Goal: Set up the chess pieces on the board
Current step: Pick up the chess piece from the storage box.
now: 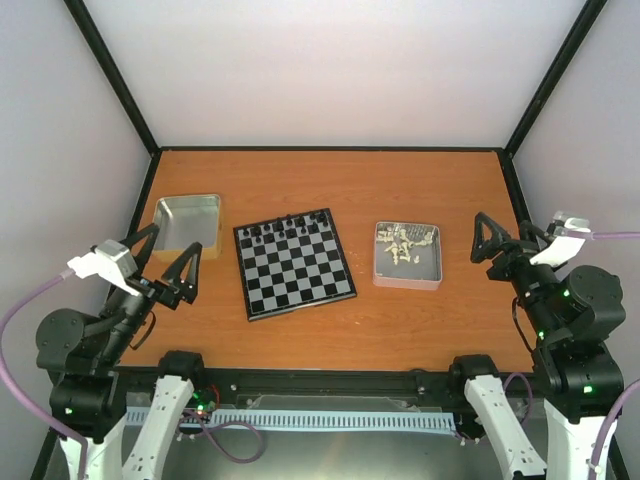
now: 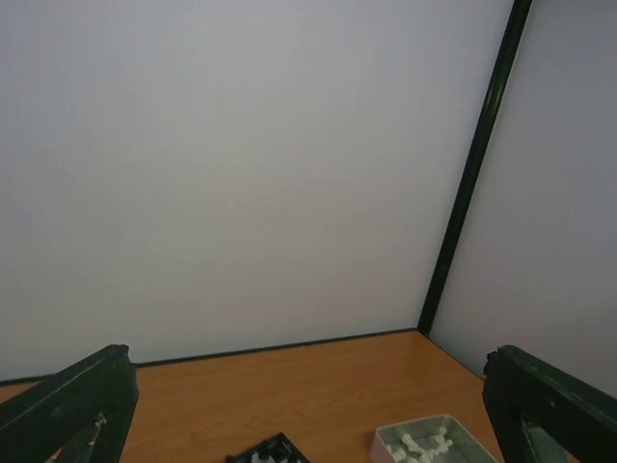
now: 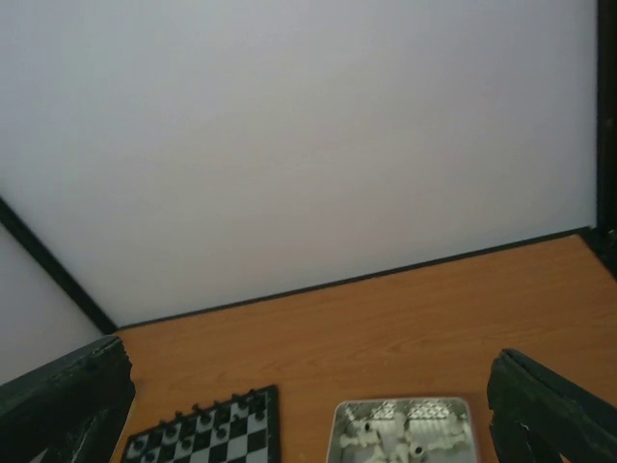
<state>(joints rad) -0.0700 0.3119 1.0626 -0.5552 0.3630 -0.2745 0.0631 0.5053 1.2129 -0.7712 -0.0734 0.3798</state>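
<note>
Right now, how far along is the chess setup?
Done: black figures stand along the far edge of the board. In hand: nothing; the left tool and right tool are both open, off to the sides. Left: the cream-white chess pieces lie heaped in the tray right of the board, and the board's near rows look bare.

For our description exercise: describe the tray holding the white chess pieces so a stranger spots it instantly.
On the orange-brown wooden table, find the black-and-silver checked chessboard in the middle. The square silver metal tray lies just right of it. Unlike the empty silver tray far left, it holds cream-white chess pieces.
</note>
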